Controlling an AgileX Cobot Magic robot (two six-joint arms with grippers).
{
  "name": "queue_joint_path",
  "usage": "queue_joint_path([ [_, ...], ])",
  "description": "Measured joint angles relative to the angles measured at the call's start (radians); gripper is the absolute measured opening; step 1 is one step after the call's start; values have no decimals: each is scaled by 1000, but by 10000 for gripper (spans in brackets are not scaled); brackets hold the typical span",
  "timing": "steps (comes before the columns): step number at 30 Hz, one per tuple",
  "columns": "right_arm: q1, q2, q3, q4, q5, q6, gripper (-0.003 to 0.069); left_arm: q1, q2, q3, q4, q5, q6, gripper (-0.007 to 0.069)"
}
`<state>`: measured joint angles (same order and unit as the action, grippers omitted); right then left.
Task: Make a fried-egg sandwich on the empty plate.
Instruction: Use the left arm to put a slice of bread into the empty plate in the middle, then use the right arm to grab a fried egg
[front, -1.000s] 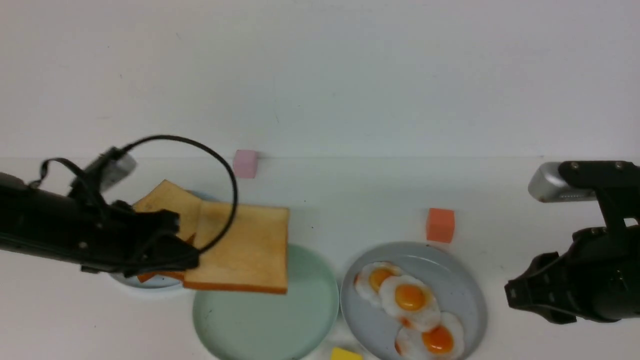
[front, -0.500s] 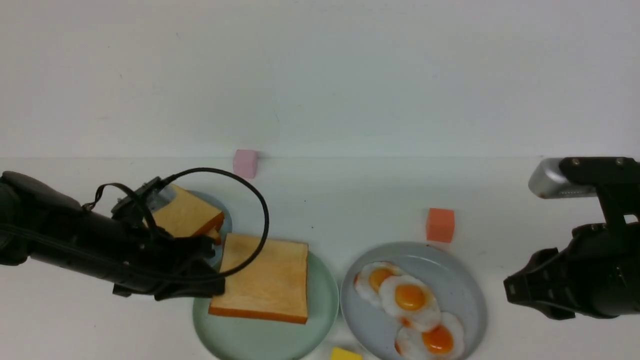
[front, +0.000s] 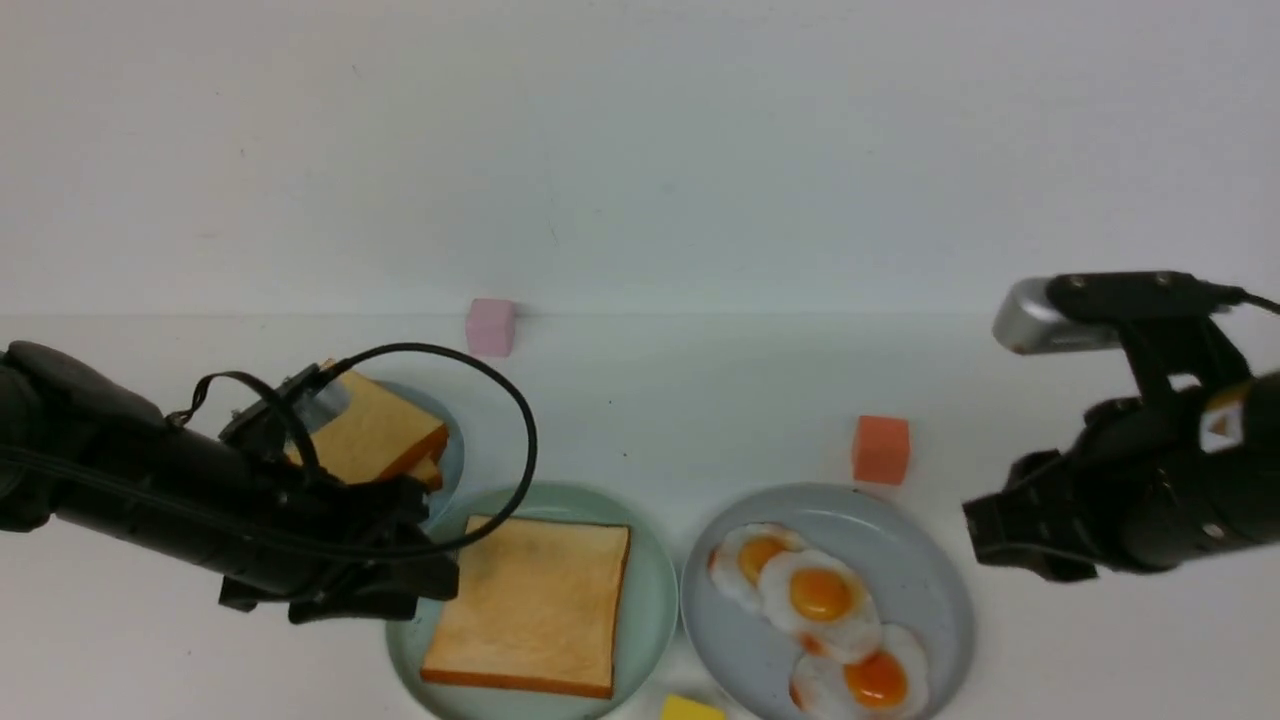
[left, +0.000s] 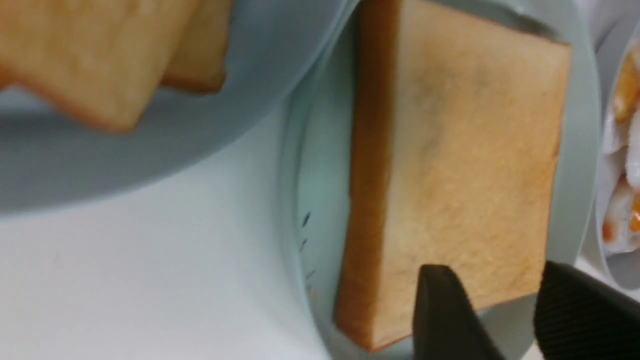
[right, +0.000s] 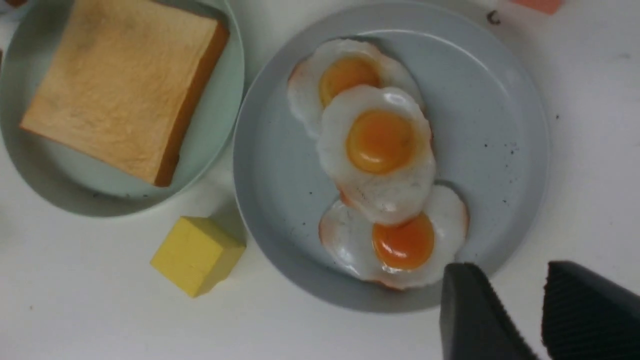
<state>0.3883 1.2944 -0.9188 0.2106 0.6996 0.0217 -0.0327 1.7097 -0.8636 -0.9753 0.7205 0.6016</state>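
Front view: even, soft light; wall pale grey, dimmer toward the upper corners; only faint shadows; slight blur at right. Left wrist view: soft throughout, most smeared at upper left. Right wrist view: dimmish; small glints on yolks.

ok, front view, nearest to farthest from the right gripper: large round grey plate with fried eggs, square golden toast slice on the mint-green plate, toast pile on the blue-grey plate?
1. Large grey plate: just left of the right gripper.
2. Toast slice: further left, on the mint-green plate.
3. Toast pile: far left.
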Motion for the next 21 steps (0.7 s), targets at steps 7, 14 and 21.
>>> queue_joint_path([
  [7, -10, 200, -164, 8, 148, 2, 274, 1, -155, 0, 118, 20, -79, 342],
  [14, -95, 389, -258, 136, 167, -111, 314, -52, -428, 0, 187, 112, -85, 261],
  [21, -182, 547, -308, 410, 173, -439, 317, -340, -625, 29, 331, 16, -161, 111],
])
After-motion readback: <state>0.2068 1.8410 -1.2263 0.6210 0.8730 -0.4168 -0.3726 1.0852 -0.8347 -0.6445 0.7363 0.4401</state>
